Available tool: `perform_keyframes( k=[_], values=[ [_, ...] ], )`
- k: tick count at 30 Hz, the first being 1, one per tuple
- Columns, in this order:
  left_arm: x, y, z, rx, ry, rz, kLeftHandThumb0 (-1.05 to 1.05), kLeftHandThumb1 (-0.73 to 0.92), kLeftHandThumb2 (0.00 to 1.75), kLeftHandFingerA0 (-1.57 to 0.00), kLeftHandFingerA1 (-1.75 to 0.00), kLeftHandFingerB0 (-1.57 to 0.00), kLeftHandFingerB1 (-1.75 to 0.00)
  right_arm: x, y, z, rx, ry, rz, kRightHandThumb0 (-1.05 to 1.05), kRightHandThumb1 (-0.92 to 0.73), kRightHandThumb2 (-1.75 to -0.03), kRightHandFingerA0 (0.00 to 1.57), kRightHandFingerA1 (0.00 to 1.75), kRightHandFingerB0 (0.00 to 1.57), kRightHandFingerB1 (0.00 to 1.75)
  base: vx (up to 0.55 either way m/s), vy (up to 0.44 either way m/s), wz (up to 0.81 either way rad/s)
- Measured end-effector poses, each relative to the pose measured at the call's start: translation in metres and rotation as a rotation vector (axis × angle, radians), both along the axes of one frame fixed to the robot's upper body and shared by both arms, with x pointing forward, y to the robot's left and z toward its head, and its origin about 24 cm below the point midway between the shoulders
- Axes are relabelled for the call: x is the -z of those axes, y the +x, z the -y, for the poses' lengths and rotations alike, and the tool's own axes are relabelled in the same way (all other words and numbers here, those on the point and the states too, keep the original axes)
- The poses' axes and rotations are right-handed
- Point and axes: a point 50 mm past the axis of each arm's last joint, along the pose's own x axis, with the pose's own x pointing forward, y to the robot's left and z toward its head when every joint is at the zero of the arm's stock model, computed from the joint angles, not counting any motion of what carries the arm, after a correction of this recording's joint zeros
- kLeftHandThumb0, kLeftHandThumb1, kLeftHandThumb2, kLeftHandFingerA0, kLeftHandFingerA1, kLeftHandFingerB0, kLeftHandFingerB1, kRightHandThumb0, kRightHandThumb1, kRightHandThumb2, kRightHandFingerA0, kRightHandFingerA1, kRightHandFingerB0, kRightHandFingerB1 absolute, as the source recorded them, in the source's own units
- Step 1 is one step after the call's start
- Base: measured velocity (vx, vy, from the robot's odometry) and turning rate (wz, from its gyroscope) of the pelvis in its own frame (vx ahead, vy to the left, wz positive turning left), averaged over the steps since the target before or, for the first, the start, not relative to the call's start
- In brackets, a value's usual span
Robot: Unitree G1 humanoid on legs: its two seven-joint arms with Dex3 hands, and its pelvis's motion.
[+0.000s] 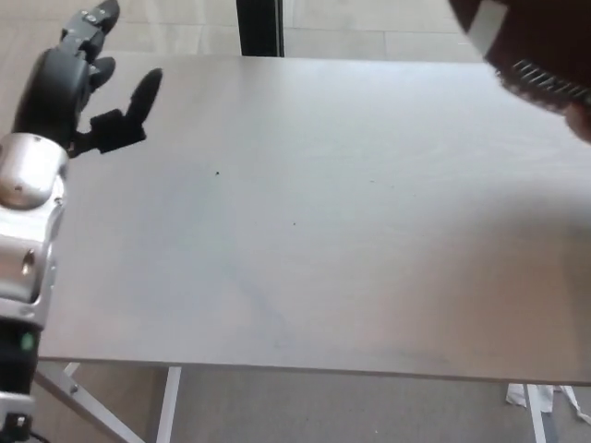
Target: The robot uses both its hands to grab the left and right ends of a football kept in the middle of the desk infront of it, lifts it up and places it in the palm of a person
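The brown football with a white stripe and white laces shows only partly at the top right corner, resting on a person's hand at the right edge. My left hand is at the far left over the desk's back left corner, open, its fingers spread and holding nothing, far from the ball. My right hand does not show.
The grey desk fills the view, its front edge near the bottom. A dark post stands behind its back edge. White desk legs show below the front edge.
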Motion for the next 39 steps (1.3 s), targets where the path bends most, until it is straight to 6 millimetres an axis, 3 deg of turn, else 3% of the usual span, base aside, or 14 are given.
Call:
perform_keyframes(
  k=[3,4,6,9,10,13,27,30,31,32,33,37,38,39],
  values=[
    [0.008,-0.019,-0.016,-0.046,-0.034,0.003,-0.79,0.61,0.99,-0.12,-0.64,-0.02,-0.50,0.015,-0.017,0.002,0.015,0.029,-0.017,-0.56,-0.79,-0.65,0.57,0.38,0.32,0.31,0.00,0.000,0.00],
    [0.017,-0.033,-0.029,-0.086,-0.057,-0.008,-0.40,0.49,1.07,-0.02,-0.56,0.00,-0.53,0.028,-0.030,0.004,0.033,0.054,-0.038,-0.54,-0.80,-0.65,0.66,0.41,0.29,0.31,0.00,0.000,0.00],
    [0.030,-0.056,-0.048,-0.152,-0.086,-0.032,-0.82,0.57,0.97,-0.07,-0.66,0.00,-0.45,0.048,-0.050,0.007,0.064,0.096,-0.077,-0.56,-0.78,-0.65,0.58,0.39,0.31,0.31,0.00,0.000,0.00],
    [0.054,-0.095,-0.077,-0.266,-0.131,-0.095,-0.74,0.79,0.62,-0.05,-0.81,0.00,-0.46,0.079,-0.082,0.013,0.130,0.166,-0.146,-0.63,-0.78,-0.64,0.78,0.43,0.35,0.32,0.00,0.000,0.00],
    [0.061,-0.107,-0.084,-0.301,-0.139,-0.115,-0.78,0.62,1.00,-0.23,-0.71,-0.01,-0.37,0.086,-0.091,0.016,0.152,0.182,-0.163,-0.64,-0.66,-0.90,0.56,0.52,0.30,0.44,0.00,0.000,0.00],
    [0.080,-0.149,-0.111,-0.419,-0.155,-0.185,-0.76,0.80,0.64,-0.12,-0.68,0.00,-0.42,0.107,-0.125,0.026,0.239,0.227,-0.223,-0.66,-0.71,-0.63,0.46,0.35,0.35,0.33,0.00,0.000,0.00],
    [0.107,-0.362,-0.194,-1.018,-0.140,-0.482,-0.66,0.76,0.78,0.00,-0.60,-0.01,-0.17,0.174,-0.278,0.077,0.727,0.383,-0.459,-0.62,-0.62,-0.85,0.30,0.44,0.18,0.39,0.00,0.000,0.00],
    [0.102,-0.390,-0.205,-1.129,-0.154,-0.462,-0.68,0.55,0.96,0.00,-0.59,0.00,-0.36,0.174,-0.283,0.081,0.819,0.413,-0.355,-0.46,-0.73,-0.62,0.63,1.13,0.25,0.29,0.00,0.000,0.00],
    [0.101,-0.392,-0.207,-1.142,-0.157,-0.453,-0.65,0.78,0.68,0.00,-0.64,-0.03,-0.30,0.173,-0.281,0.082,0.829,0.419,-0.329,-0.48,-0.79,-0.63,0.59,0.93,0.20,0.27,0.00,0.000,0.00],
    [0.100,-0.396,-0.210,-1.163,-0.164,-0.435,-0.36,0.57,1.09,-0.06,-0.56,0.00,-0.52,0.170,-0.276,0.084,0.850,0.432,-0.266,-0.60,-0.66,-0.87,0.62,0.86,0.17,0.40,0.00,0.000,0.00],
    [0.101,-0.395,-0.214,-1.172,-0.173,-0.435,-0.68,0.63,0.93,-0.27,-0.65,-0.11,-0.47,0.168,-0.269,0.087,0.854,0.440,-0.223,-0.48,-0.75,-0.63,0.51,0.40,0.25,0.29,0.00,0.000,0.00],
    [0.112,-0.390,-0.222,-1.185,-0.222,-0.462,-0.67,0.76,0.63,-0.43,-0.74,-0.37,-0.44,0.164,-0.240,0.101,0.874,0.504,-0.091,-0.48,-0.77,-0.64,0.60,0.94,0.18,0.28,0.00,0.000,0.00],
    [0.115,-0.388,-0.223,-1.183,-0.233,-0.471,-0.65,0.78,0.63,-0.54,-0.78,-0.37,-0.52,0.164,-0.235,0.105,0.885,0.522,-0.064,-0.48,-0.82,-0.64,0.22,0.31,0.09,0.25,0.00,0.000,0.00],
    [0.118,-0.386,-0.224,-1.180,-0.244,-0.478,-0.65,0.78,0.63,-0.54,-0.78,-0.37,-0.52,0.163,-0.231,0.109,0.897,0.542,-0.034,-0.48,-0.82,-0.64,0.22,0.31,0.09,0.25,0.00,0.000,0.00]
  ],
)
